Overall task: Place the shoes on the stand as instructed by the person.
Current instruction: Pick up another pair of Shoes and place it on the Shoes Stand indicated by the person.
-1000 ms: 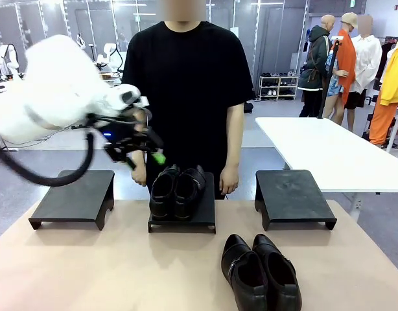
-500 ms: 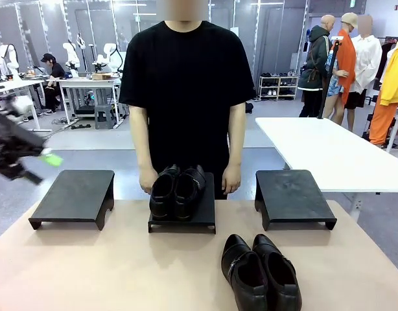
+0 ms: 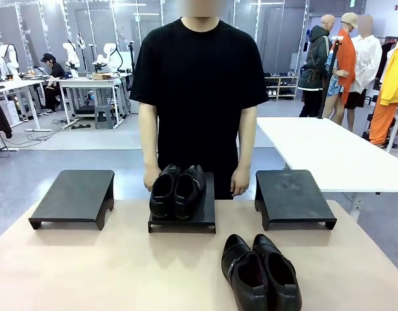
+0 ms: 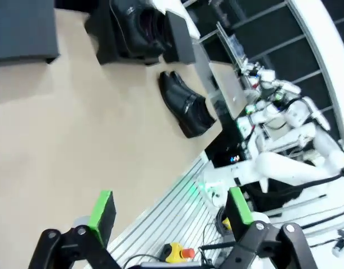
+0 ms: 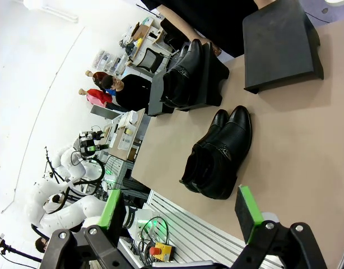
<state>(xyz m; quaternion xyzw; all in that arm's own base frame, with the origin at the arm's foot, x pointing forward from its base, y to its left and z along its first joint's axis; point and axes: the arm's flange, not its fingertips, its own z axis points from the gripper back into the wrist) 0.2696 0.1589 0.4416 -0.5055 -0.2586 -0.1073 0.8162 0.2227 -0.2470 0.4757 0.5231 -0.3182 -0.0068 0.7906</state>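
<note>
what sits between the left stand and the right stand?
In the front view, the middle stand sits there, with one pair of black shoes on top. Bare table flanks it.

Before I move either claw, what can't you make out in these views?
Near pair of shoes: front view, heels cut off by the bottom edge.
Pair on the middle stand: left wrist view, blurred and cut by the top edge.
Right stand: right wrist view, far end cut off by the top edge.
Stand the person wants: front view, both hands hang down, no pointing.
</note>
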